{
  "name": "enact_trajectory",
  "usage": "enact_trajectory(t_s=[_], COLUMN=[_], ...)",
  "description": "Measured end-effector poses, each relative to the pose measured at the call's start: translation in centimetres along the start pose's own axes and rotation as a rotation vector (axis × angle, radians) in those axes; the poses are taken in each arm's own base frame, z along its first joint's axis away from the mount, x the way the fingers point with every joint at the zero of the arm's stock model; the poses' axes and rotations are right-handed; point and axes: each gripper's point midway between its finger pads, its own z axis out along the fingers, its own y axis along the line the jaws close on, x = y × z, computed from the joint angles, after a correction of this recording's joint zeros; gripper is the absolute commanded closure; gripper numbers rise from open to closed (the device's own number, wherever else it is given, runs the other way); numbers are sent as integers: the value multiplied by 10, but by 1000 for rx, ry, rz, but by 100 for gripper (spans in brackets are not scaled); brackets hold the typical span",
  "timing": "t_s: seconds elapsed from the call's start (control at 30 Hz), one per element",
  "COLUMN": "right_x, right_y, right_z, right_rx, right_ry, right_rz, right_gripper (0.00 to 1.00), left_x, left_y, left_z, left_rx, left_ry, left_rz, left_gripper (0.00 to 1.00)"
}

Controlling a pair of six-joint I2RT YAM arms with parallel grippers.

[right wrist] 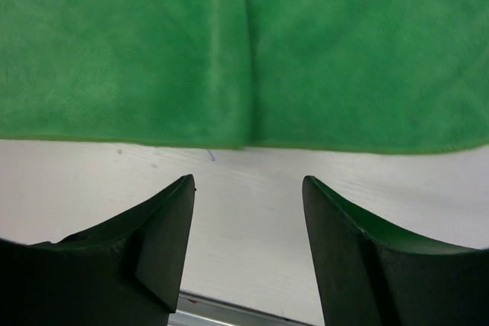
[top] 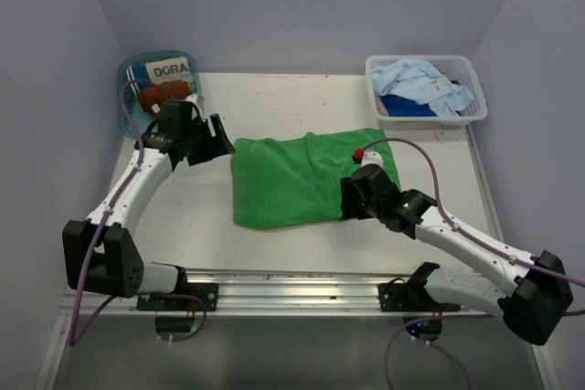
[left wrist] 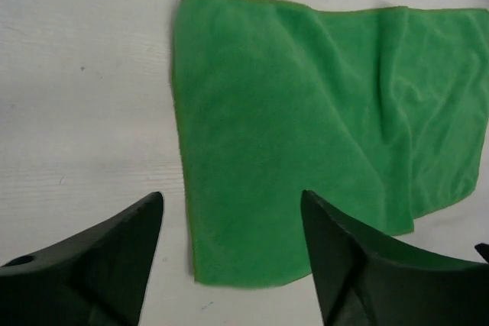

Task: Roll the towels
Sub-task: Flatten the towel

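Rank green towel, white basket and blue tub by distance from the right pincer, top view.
1. green towel, mid-table, right at the right pincer.
2. white basket, far right corner.
3. blue tub, far left corner.

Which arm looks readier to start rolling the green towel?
Probably the right: the right gripper, open, squarely faces the green towel along its near edge, while the left gripper sits off at a corner.
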Motion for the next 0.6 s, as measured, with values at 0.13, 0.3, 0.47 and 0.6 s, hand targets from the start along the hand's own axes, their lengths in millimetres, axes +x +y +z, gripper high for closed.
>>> enact_trajectory(t_s=[0.13, 0.3, 0.47, 0.6], right_x=[9, -19, -12, -5], right_y=[-23, -43, -92, -107], right_z=[-1, -2, 9, 14], right_rx=[122, 207, 288, 282], right_ry=[17, -36, 23, 69], right_rz=[21, 93, 273, 380], right_gripper=[35, 39, 39, 39], left_x=[12, 19, 72, 153], left_y=[15, 23, 33, 36], left_z=[10, 11, 14, 6], left_rx=[-61, -102, -183, -260], left_ry=[48, 76, 188, 363], left_rz=[-15, -11, -15, 17], left_gripper=[20, 28, 39, 45])
